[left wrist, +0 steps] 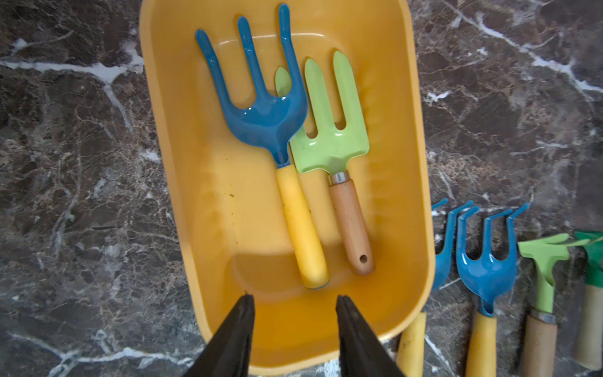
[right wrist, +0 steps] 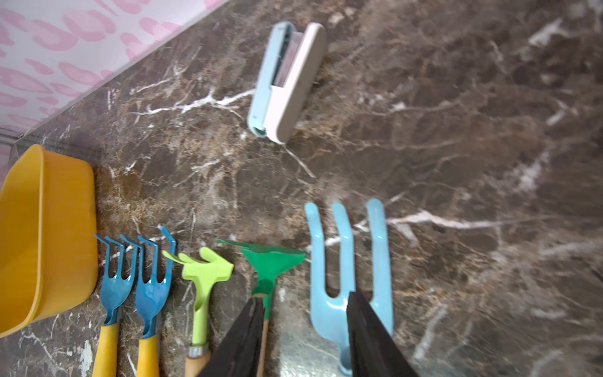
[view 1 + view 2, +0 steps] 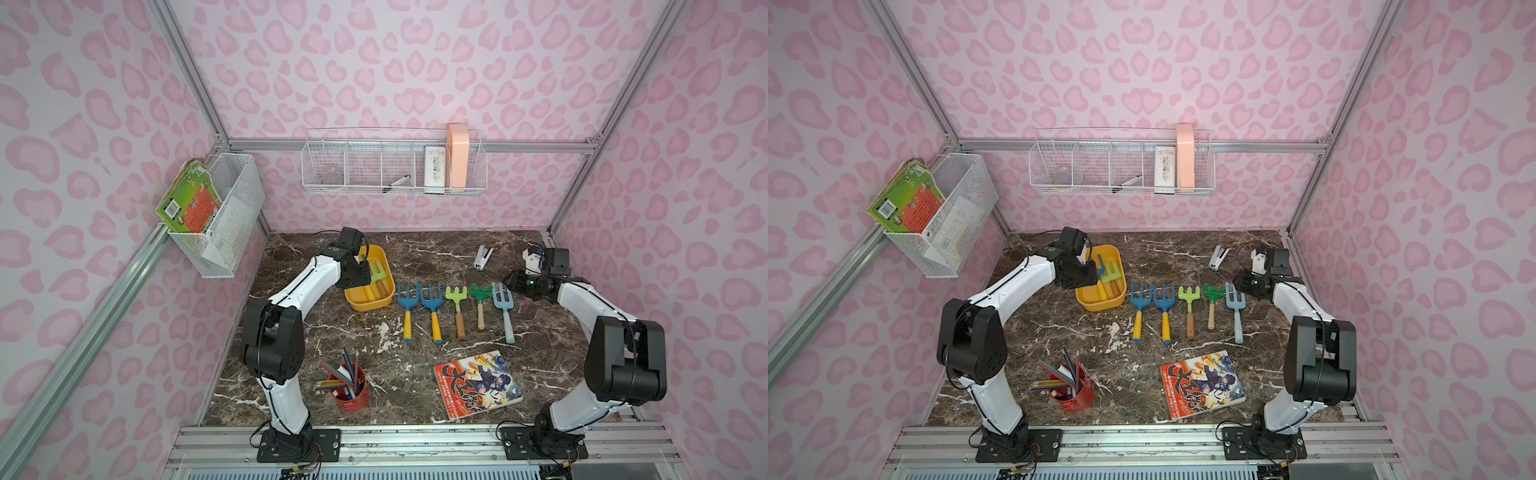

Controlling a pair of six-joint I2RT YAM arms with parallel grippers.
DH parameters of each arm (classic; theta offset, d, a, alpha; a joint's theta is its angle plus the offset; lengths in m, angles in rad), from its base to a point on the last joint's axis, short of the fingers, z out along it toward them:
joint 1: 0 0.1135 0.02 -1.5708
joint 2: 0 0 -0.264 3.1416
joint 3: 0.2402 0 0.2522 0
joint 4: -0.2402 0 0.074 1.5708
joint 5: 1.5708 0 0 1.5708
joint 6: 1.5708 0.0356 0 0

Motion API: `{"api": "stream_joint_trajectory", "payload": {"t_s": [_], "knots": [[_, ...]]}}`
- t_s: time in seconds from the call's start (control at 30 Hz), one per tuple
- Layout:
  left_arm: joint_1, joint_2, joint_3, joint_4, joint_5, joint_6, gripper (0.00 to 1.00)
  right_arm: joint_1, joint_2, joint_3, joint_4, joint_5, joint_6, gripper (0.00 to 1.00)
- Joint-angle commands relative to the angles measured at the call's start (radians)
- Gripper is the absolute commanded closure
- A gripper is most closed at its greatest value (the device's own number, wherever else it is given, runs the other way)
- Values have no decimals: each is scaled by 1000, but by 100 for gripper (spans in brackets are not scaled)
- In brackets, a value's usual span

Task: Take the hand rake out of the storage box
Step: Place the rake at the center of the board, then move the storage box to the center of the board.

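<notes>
Left wrist view: we log the blue hand rake point(image 1: 301, 228) inside the storage box point(image 1: 169, 130), handle end toward our left jaws, open and empty. Right jaws, open too, sit farther off.

Glossy plastic storage box point(image 1: 169, 130), glossy blue hand rake point(image 1: 264, 117), polished marble-look table point(image 1: 65, 163)
</notes>
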Motion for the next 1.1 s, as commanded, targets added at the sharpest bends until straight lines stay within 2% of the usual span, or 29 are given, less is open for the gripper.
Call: {"api": "stream_joint_trajectory", "payload": {"t_s": [0.0, 0.27, 0.57, 0.7, 0.8, 1.07], "knots": [[-6, 65, 52, -21, -31, -11, 55, 50, -3, 25, -12, 64, 29, 55], [-6, 199, 125, -22, -113, -41, 56, 88, -1, 33, -3, 77, 27, 54], [-3, 298, 168, 23, -87, -37, 59, 90, 7, 28, 12, 58, 24, 53], [-1, 328, 179, 29, -89, -40, 63, 91, 17, 24, 23, 51, 26, 53], [4, 339, 174, 26, -110, -42, 70, 98, 27, 24, 29, 49, 26, 53], [63, 308, 107, 32, -131, -16, 82, 108, 39, 33, 38, 40, 27, 53]]}}
